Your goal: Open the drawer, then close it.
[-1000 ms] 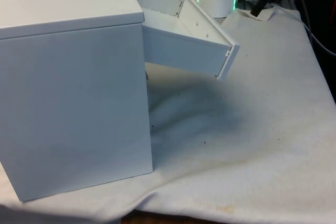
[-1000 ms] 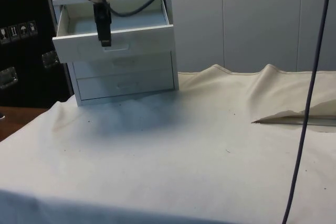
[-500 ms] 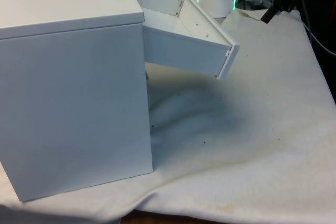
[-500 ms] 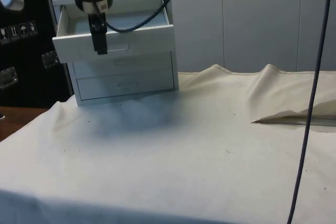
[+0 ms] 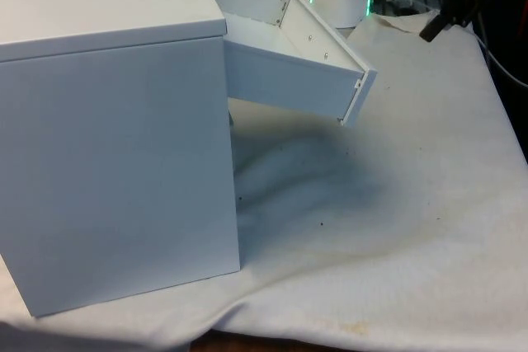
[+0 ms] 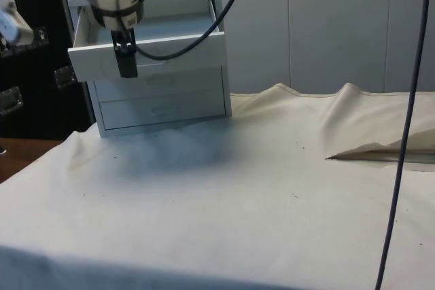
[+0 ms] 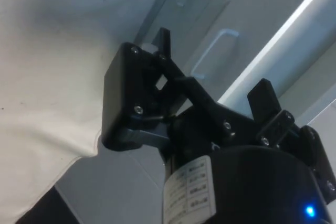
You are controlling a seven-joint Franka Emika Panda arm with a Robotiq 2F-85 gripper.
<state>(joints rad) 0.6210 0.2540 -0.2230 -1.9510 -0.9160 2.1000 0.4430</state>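
Sliding further toward the front view's right, the gripper [image 6: 126,66] hangs in front of the pulled-out top drawer [image 6: 146,51], fingers [image 7: 265,98] spread apart, holding nothing; below it, 2 lower drawers [image 6: 162,96] of the chest [image 5: 111,129] sit shut on the surface [image 6: 238,188].

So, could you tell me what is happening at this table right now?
A robot arm is working at a white chest of drawers on the cloth-covered table. The top drawer stands pulled out, while the two below it are shut. The gripper hangs in front of the open drawer's front panel, fingers open and holding nothing. Judging by this, the opening is done and the closing is not.
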